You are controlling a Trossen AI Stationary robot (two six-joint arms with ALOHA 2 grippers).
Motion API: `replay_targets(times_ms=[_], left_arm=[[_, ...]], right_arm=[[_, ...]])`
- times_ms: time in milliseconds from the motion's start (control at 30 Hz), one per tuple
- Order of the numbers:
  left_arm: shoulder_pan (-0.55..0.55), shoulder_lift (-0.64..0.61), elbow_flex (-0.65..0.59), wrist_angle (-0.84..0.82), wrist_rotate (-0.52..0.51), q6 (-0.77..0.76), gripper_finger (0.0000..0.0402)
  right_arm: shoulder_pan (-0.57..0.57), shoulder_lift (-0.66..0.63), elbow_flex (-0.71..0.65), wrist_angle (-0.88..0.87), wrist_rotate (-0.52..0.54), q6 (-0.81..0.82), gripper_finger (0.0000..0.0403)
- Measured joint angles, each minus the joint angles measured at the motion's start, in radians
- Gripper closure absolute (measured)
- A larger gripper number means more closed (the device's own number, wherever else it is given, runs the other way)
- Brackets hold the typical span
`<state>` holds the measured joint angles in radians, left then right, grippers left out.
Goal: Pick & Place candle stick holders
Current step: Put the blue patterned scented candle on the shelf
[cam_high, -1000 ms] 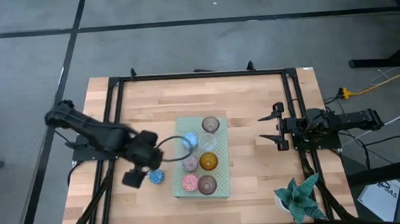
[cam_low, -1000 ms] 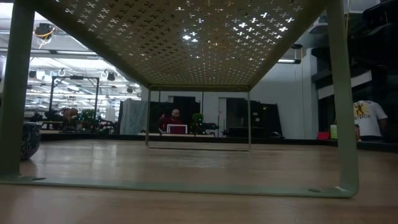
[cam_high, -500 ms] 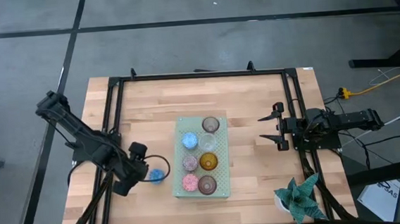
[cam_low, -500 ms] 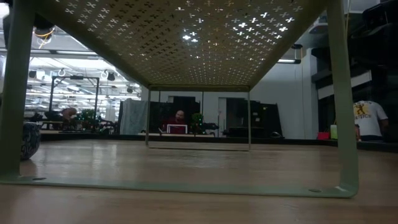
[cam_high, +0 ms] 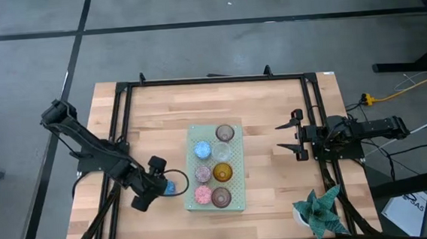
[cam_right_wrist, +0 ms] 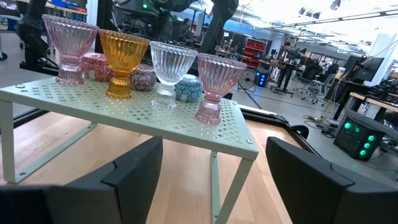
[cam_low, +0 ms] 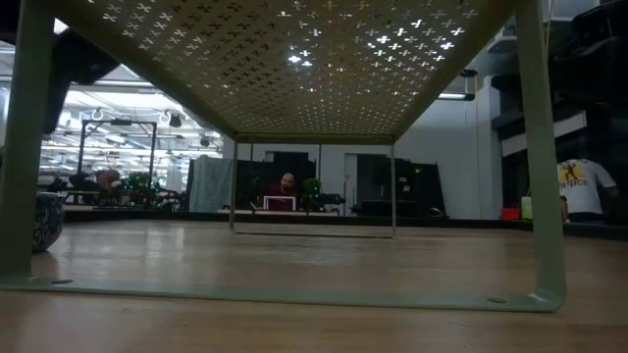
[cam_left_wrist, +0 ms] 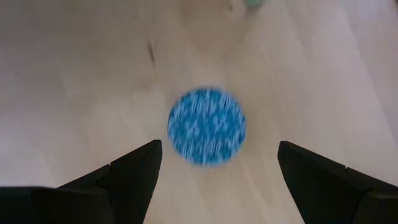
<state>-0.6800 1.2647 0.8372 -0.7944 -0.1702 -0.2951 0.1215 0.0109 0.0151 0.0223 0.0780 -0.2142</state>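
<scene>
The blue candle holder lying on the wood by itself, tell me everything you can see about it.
The blue candle holder is a small round cup, speckled blue and white from above, and looks like glass. It sits on the bare wooden table, off the pale green perforated board and just beyond the board's left edge, apart from the holders standing on it. The open left gripper hovers right over it, one finger to each side, neither touching it.

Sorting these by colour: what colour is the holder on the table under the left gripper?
Speckled blue holder; clearest in the left wrist view.
</scene>
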Motion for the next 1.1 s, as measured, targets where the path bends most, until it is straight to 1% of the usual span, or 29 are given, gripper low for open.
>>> replay_targets(times_ms=[200,333,433,567,733,867,1100], left_arm=[[0.014,0.068,-0.01,0.081,0.0,0.035,0.0084],[0.029,0.113,-0.01,0.069,0.066,-0.017,0.0084],[0.035,0.135,-0.01,0.069,0.085,-0.021,0.0084],[0.041,0.149,-0.01,0.085,0.076,0.004,0.0084],[0.048,0.149,-0.01,0.089,0.02,0.006,0.0084],[0.055,0.149,-0.011,0.096,0.021,0.005,0.0084],[0.074,0.149,-0.053,0.189,0.024,0.002,0.0084]], right_arm=[[0.0,0.0,0.0,0.0,0.0,0.0,0.0115],[0.0,0.0,0.0,0.0,0.0,0.0,0.0115],[0.0,0.0,0.0,0.0,0.0,0.0,0.0115],[0.0,0.0,0.0,0.0,0.0,0.0,0.0115],[0.0,0.0,0.0,0.0,0.0,0.0,0.0115],[0.0,0.0,0.0,0.0,0.0,0.0,0.0115],[0.0,0.0,0.0,0.0,0.0,0.0,0.0114]])
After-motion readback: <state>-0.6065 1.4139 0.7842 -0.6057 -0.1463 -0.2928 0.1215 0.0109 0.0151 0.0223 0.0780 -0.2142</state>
